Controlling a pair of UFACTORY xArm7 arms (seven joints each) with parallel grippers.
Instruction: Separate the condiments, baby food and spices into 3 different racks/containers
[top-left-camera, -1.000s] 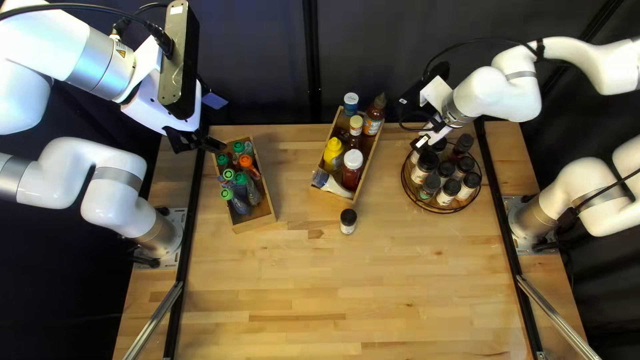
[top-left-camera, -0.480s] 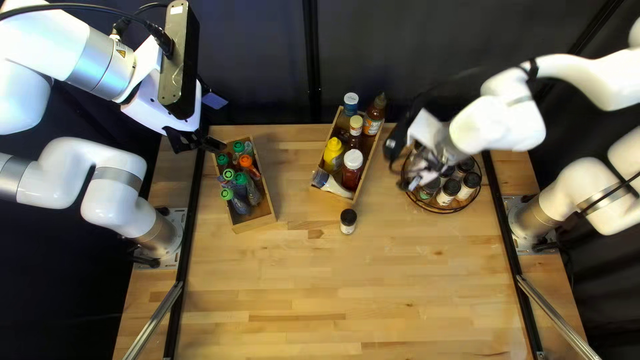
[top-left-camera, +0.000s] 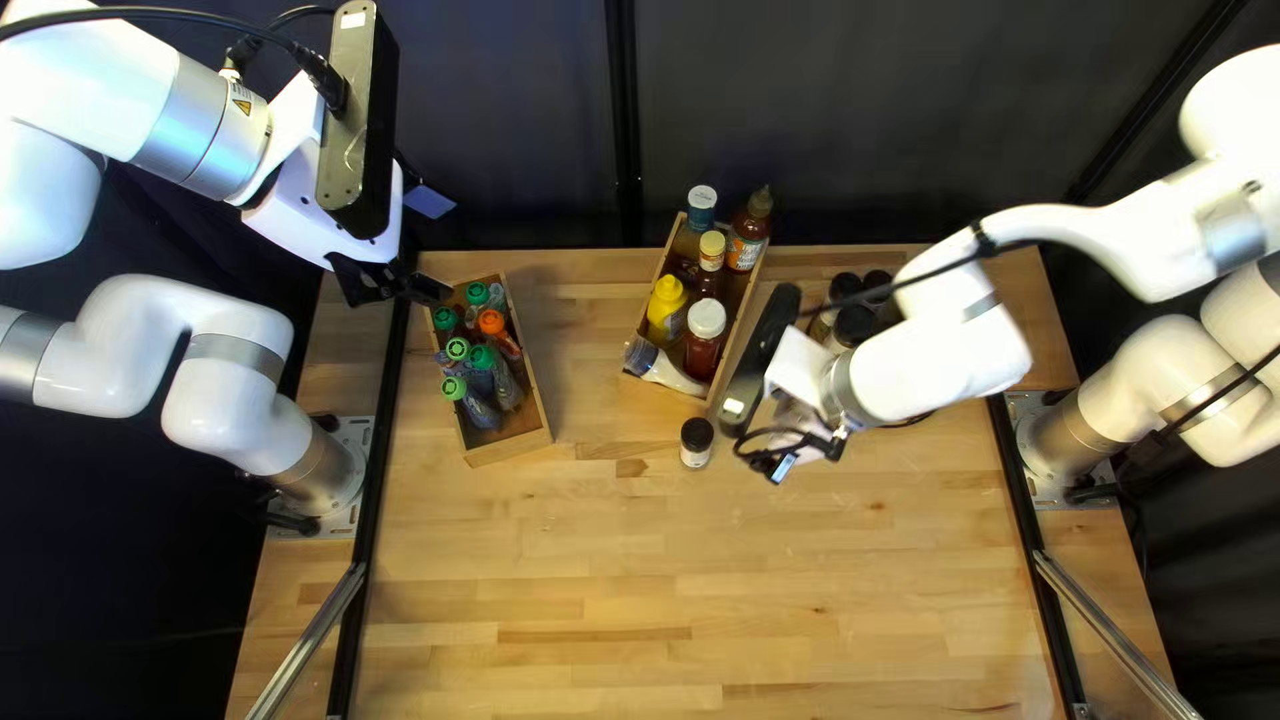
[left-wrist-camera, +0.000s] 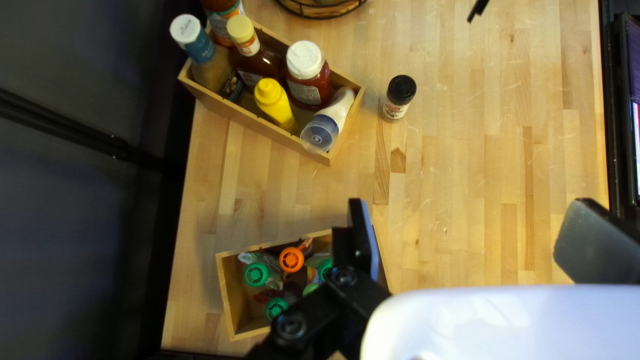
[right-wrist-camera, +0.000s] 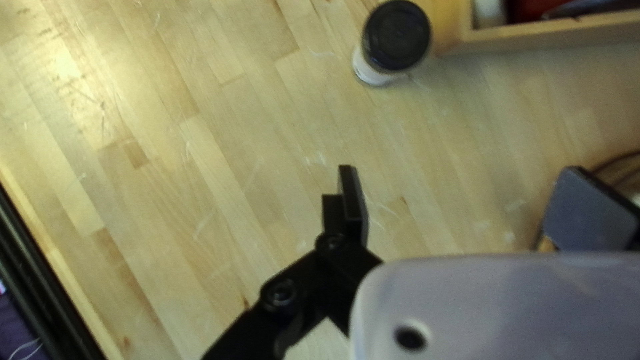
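Spice jar (top-left-camera: pixel 696 443), black-capped: upright on the table (top-left-camera: pixel 600 574), just beside the near end of the wooden box (left-wrist-camera: pixel 247 124) that bears the condiments. Our right gripper (top-left-camera: pixel 790 456) hangs near it. Right wrist view: fingers (right-wrist-camera: pixel 354 207) spread wide, nothing between them but a view of the wood below; jar ahead of the fingertips, apart from both. We note no grasp.

Our left gripper (top-left-camera: pixel 407 283) is by the far left corner of the second wooden box (top-left-camera: pixel 514 448), which bears pouches (top-left-camera: pixel 492 324) with green and orange caps. Left wrist view: fingers well apart, grasping nothing. We cannot tell whether one finger touches the box.

More black-capped jars (top-left-camera: pixel 855 324) lie partly hidden by our right arm (top-left-camera: pixel 934 367), in the wire basket (left-wrist-camera: pixel 320 17).
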